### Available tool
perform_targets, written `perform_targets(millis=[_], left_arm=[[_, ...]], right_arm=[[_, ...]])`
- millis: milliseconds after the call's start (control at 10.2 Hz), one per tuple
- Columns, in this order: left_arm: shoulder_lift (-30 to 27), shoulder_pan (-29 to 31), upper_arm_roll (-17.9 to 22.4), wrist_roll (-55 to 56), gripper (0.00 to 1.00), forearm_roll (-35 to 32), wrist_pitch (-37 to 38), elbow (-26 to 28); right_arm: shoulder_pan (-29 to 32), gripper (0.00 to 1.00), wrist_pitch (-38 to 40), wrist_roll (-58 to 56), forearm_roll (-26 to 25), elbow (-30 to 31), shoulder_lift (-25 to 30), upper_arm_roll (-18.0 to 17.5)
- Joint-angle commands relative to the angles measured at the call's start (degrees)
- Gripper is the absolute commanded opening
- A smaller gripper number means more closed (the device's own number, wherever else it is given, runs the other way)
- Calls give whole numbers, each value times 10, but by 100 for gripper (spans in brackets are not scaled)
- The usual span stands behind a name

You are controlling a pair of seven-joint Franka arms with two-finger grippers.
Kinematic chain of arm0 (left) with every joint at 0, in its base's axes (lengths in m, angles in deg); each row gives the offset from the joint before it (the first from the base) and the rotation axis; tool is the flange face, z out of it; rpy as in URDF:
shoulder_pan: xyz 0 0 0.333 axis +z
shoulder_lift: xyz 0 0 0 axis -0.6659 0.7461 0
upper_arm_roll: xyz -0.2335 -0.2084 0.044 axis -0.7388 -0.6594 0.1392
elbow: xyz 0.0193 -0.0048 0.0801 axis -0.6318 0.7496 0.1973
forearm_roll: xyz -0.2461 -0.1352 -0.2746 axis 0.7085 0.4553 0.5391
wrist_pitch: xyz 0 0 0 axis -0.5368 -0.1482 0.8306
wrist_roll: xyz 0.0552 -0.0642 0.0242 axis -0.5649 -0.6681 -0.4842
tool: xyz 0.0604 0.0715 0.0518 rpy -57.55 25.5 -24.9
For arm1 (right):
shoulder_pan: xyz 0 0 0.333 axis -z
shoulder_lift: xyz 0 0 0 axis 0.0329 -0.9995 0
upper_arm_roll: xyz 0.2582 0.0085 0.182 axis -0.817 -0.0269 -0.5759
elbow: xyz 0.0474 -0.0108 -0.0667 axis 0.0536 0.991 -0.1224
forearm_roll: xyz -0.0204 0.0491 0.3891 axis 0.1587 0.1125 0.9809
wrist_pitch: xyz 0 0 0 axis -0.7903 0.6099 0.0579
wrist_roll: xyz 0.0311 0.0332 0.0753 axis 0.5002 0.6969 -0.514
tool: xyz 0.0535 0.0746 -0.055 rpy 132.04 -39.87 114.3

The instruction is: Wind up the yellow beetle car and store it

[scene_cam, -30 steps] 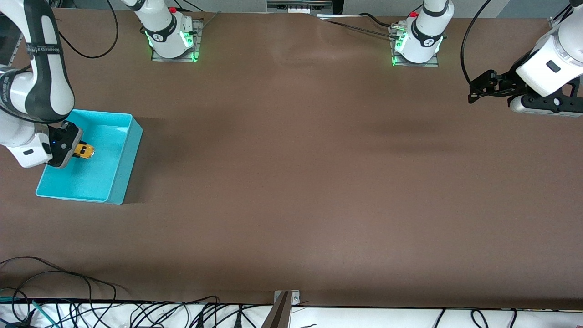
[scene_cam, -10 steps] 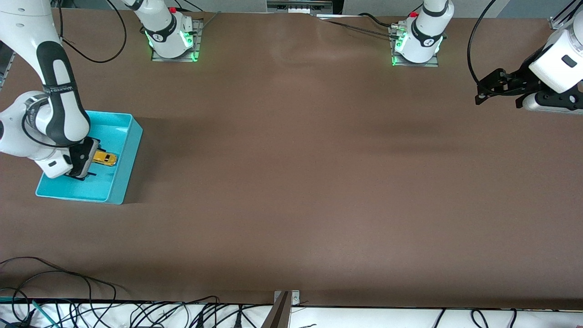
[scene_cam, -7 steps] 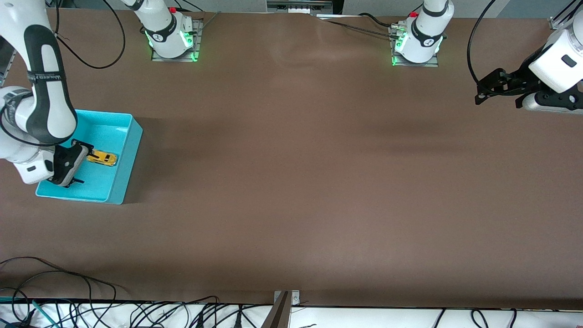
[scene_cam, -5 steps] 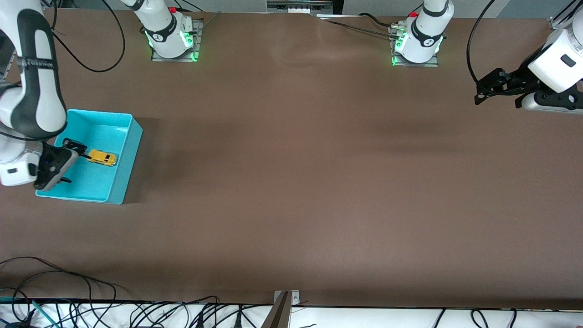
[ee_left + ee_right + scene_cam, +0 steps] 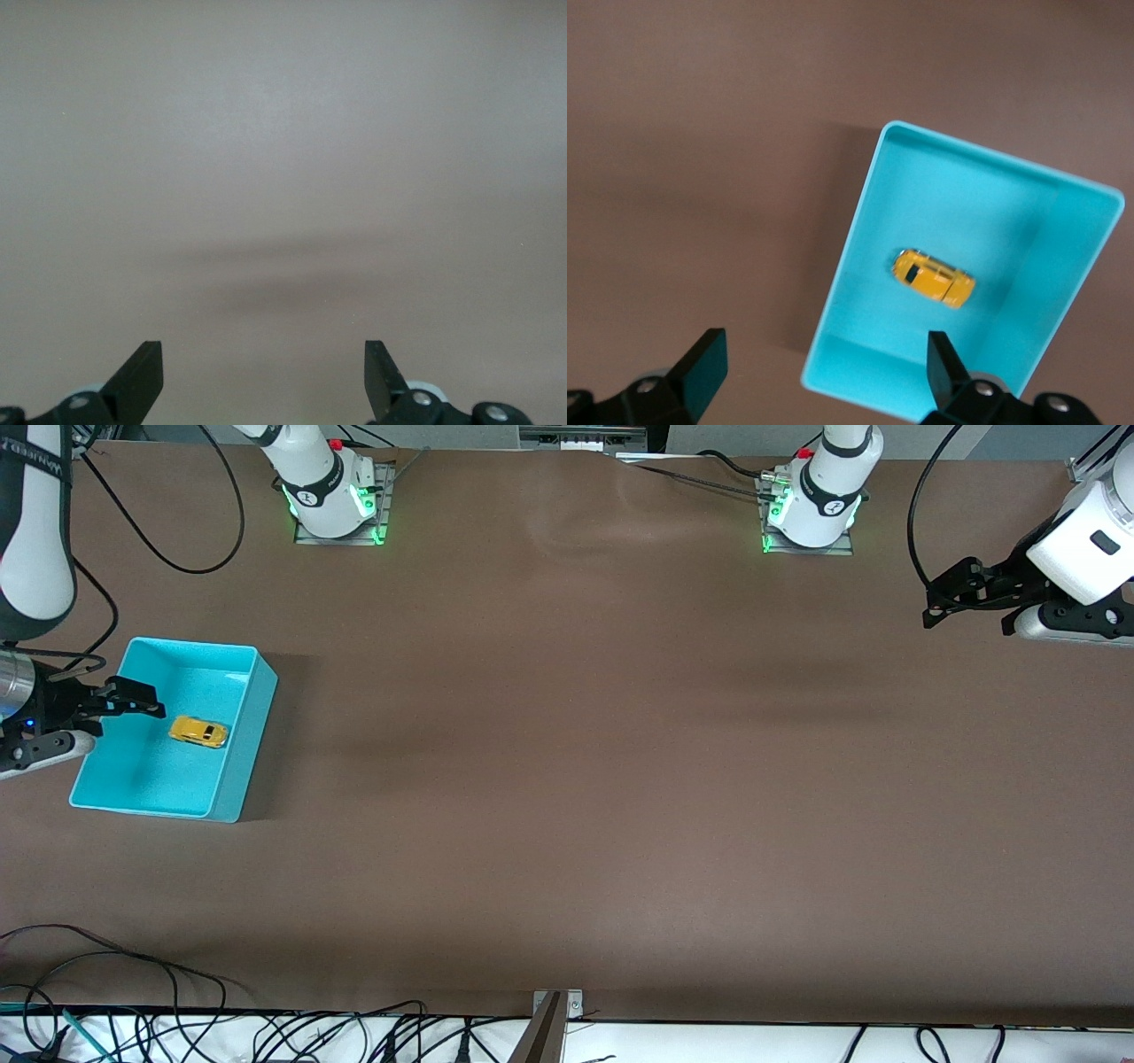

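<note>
The right pincer [image 5: 133,698] hangs empty with its fingers apart over the edge of a turquoise bin [image 5: 241,735] at the right arm's end of the worktop [image 5: 567,779]. The yellow beetle car [image 5: 198,732] lies on the bin's floor, clear of the walls and of the pincer; the right wrist view shows the yellow beetle car [image 5: 933,277] alone inside the bin [image 5: 850,257]. The brown worktop is matte and plain. Black cables [image 5: 266,1036] trail along its edge nearest the front camera. The left pincer [image 5: 952,593], its fingers apart and empty, waits above the left arm's end of the worktop.
</note>
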Motion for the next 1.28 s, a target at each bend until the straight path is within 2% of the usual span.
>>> perform_targets(millis=[0,197,394,591,887,1182], left_arm=[[10,-2,0,5,100,0,14,-22],[10,-2,0,5,100,0,14,-22],[10,-2,0,5,100,0,14,-22],[10,-3,0,5,100,0,14,-22],[10,-3,0,5,100,0,14,-22],[10,-4,-1,5,100,0,14,-22]], right_arm=[[-22,100,18,104,-12,-3,30,1],[-47,100,22,195,-36,4,62,-4],[-72,100,16,241,-91,32,90,-12],[-73,100,-19,259,-93,65,115,-20],[-73,100,-113,258,-92,117,137,-20],[-73,100,-106,260,-85,110,133,-20]])
